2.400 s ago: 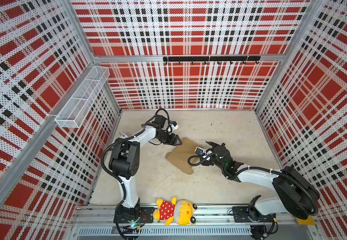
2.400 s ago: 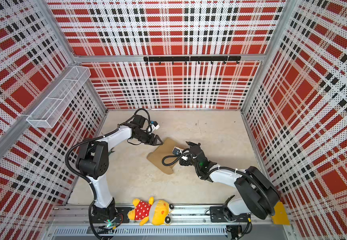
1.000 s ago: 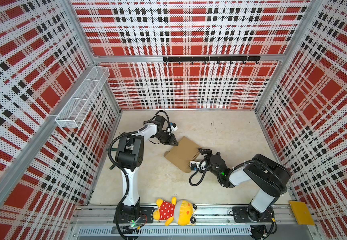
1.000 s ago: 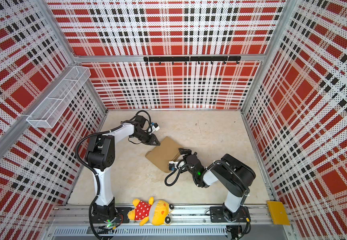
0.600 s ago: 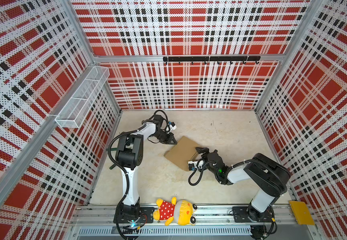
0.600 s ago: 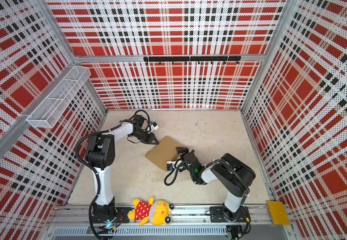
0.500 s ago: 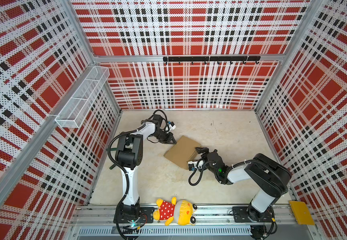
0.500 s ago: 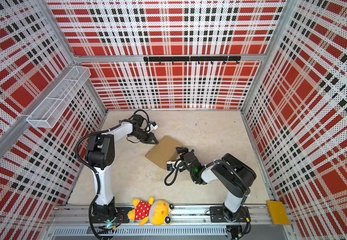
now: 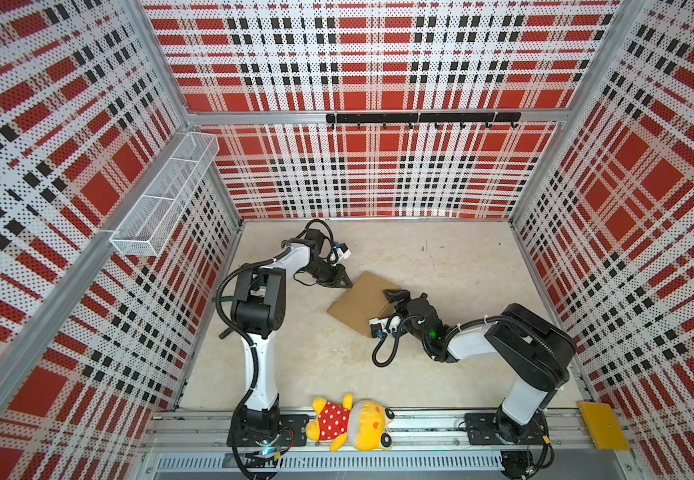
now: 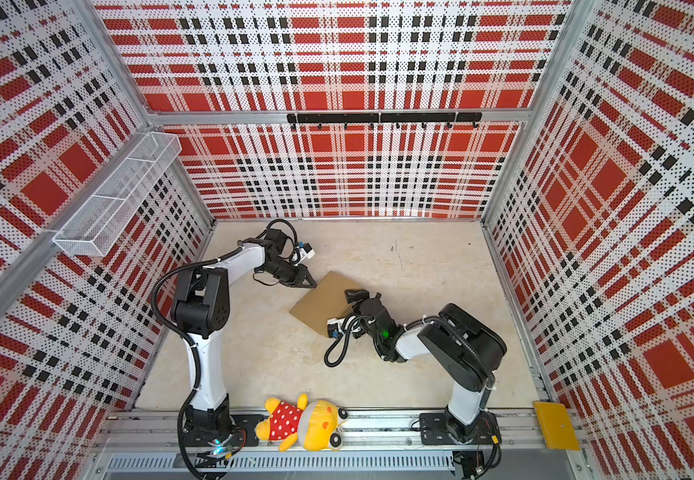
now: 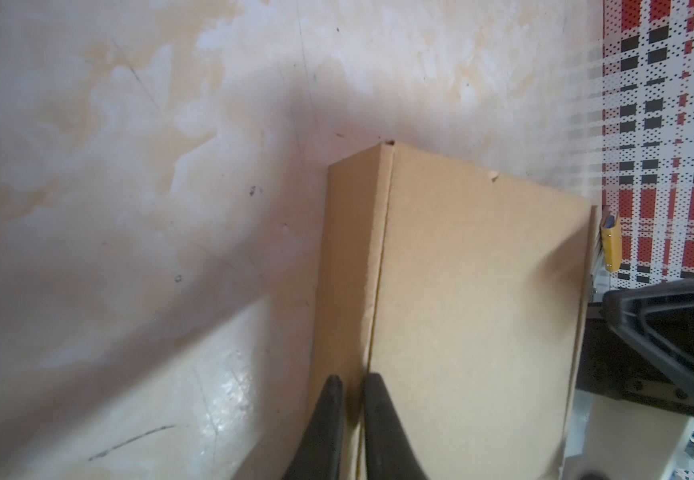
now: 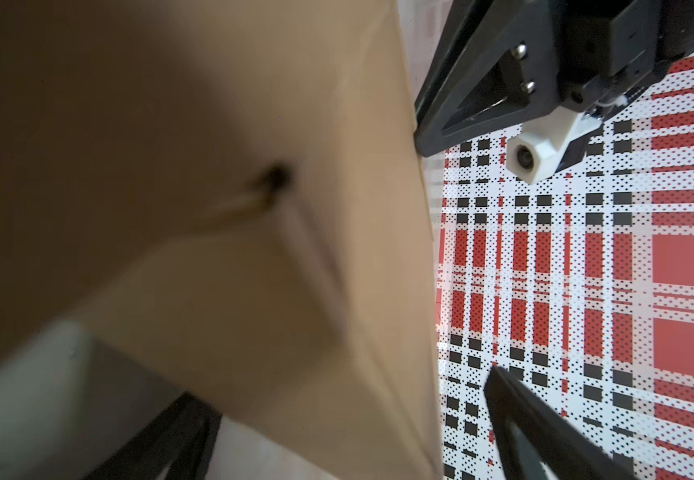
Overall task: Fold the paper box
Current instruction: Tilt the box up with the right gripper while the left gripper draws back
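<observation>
The paper box (image 9: 358,301) (image 10: 321,302) lies folded shut and flat on the floor in both top views, a plain brown slab. My left gripper (image 9: 347,284) (image 10: 312,285) is at its far left corner. In the left wrist view its fingers (image 11: 372,399) are almost together, pinching the cardboard at the seam between the top face (image 11: 474,291) and the narrow side wall. My right gripper (image 9: 391,309) (image 10: 351,307) stands wide open around the near right corner. In the right wrist view the box (image 12: 254,208) fills the space between the jaws (image 12: 343,386), clear of one finger.
A yellow plush toy (image 9: 349,424) lies on the front rail between the arm bases. A small yellow plate (image 9: 603,424) leans at the front right. A wire basket (image 9: 162,199) hangs on the left wall. A black hook rail (image 9: 420,118) runs along the back wall.
Since the earliest frames the splayed cardboard has become a closed rectangle. The right arm has folded in, bringing its open gripper to the box's corner. Over the last half second the right gripper has moved a little further over the box, while the left arm has hardly moved.
</observation>
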